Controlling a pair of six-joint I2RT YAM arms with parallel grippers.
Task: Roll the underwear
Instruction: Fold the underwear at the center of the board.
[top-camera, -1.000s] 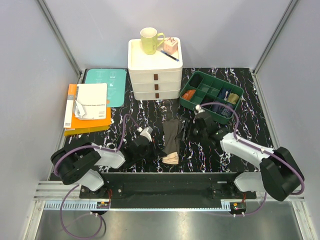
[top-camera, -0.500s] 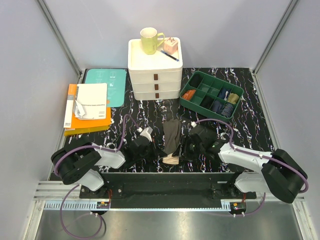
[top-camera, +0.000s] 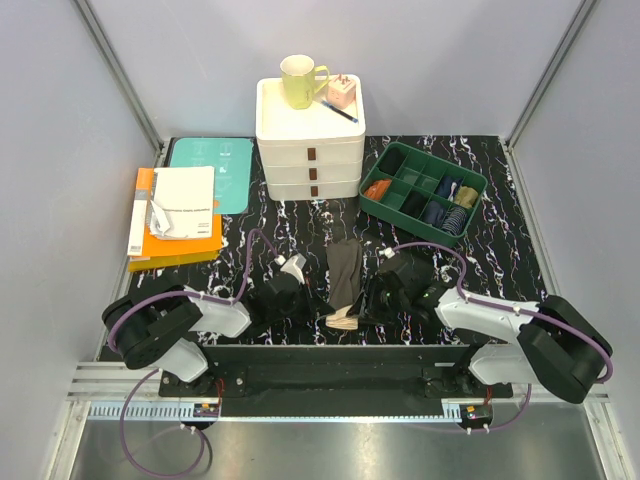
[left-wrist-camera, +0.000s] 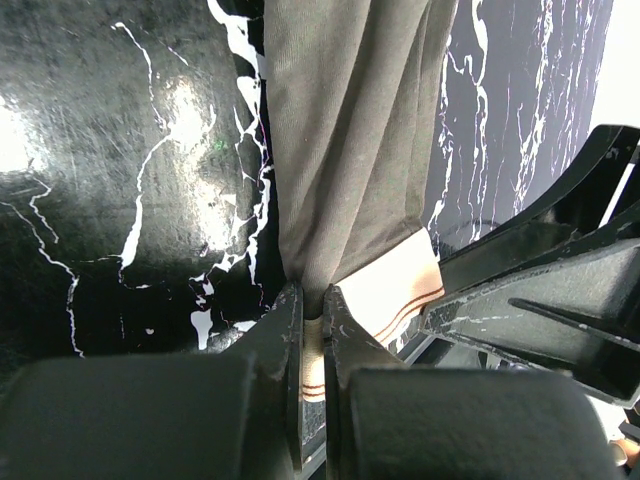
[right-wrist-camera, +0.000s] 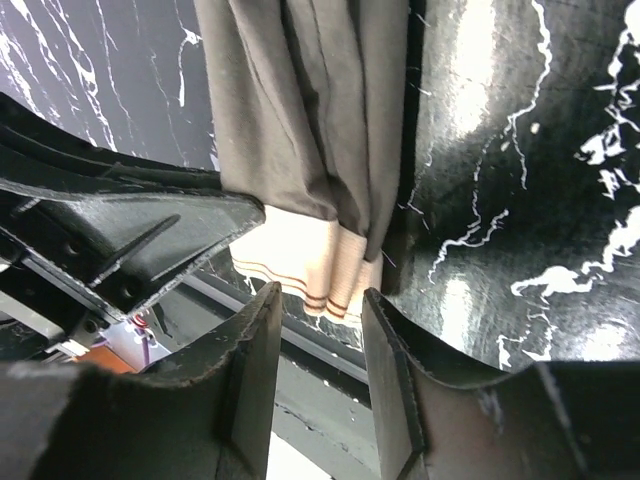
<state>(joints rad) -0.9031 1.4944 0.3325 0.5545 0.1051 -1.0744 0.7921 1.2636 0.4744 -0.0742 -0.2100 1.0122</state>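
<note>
Gripping the underwear (left-wrist-camera: 350, 150), left end effector (left-wrist-camera: 312, 300) is clamped — right end effector (right-wrist-camera: 320, 293) gapes.

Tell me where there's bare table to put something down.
Bare black marble tabletop lies between the white three-drawer unit, the stacked orange and white books and the folded olive-brown underwear. A smaller patch sits right of the green compartment tray. The near centre is crowded: left fingers and right fingers both sit at the underwear's near end.

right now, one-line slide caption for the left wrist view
Left gripper shut on the beige waistband of folded olive-brown underwear lying on a black marbled table
</note>
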